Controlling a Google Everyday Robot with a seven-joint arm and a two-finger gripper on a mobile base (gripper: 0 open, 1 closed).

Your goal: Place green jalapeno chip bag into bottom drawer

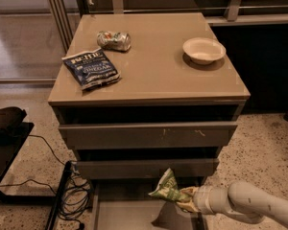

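Now, gripper [186, 199]: low in the view, at about 5 o'clock from the middle of the cabinet top, in front of the cabinet and over the right part of the open tray.
claw state: the two fingers seem pressed together on the bag's lower right corner. The bag covers part of them, so I judge this mostly from how the bag hangs from them.
arm [252, 206]: pale and rounded. It enters from 4 o'clock, lies nearly level and points toward 9 o'clock.
green jalapeno chip bag [165, 187]: in the air, pinched at its right end, with the free end rising toward 11 o'clock from the claw. It hangs over the bottom drawer, just below the plain-front drawer, and is apart from the tray floor.
bottom drawer [125, 217]: pulled out, with its flat grey floor showing and a dark shadow under the bag.
plain-front drawer [134, 169]: directly above the tray.
scratched-front drawer [149, 135]: the highest one, with small light marks right of its middle.
cabinet [158, 80]: it has a tan top that bears three things.
dark blue chip bag [91, 68]: lies flat at 9 o'clock on the top, near the left edge.
crushed can [114, 40]: lies on its side at 11 o'clock, near the blue bag and apart from it.
bowl [204, 50]: pale and upright, at 2 o'clock.
cables [74, 195]: on the speckled floor at 8 o'clock from the cabinet, beside the tray's left wall.
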